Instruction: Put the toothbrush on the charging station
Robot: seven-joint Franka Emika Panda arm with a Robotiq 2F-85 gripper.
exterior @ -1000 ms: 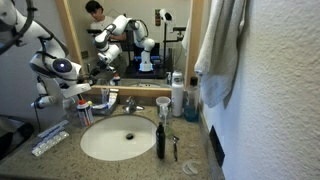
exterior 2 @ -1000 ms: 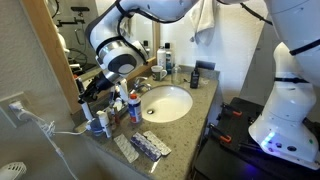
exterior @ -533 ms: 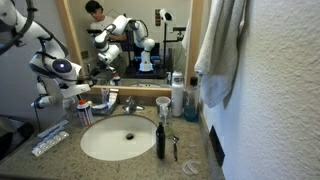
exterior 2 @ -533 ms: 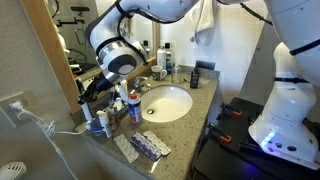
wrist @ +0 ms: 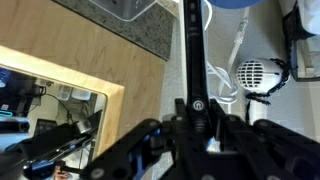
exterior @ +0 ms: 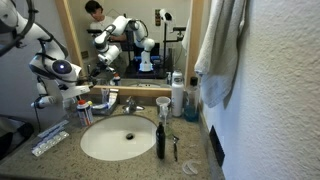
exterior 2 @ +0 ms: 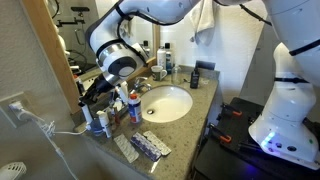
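In the wrist view the slim black toothbrush (wrist: 190, 50) runs up the middle of the picture, its power button sitting just between the jaws. My gripper (wrist: 196, 112) is shut on its handle. In both exterior views the gripper (exterior: 82, 94) (exterior 2: 95, 92) hangs low over the counter corner beside the mirror, at the end of the sink away from the towel. A white cable (wrist: 214, 76) runs behind the toothbrush. I cannot pick out the charging station itself; the gripper and the toothbrush cover the spot below them.
The white sink basin (exterior: 118, 140) (exterior 2: 168, 104) fills the counter's middle, with the faucet (exterior: 128, 104) behind it. A tall dark bottle (exterior: 160, 138) stands at its right rim. A flat toothpaste tube (exterior: 48, 141) (exterior 2: 150, 146), small bottles (exterior 2: 131, 108) and a hanging towel (exterior: 222, 50) crowd around.
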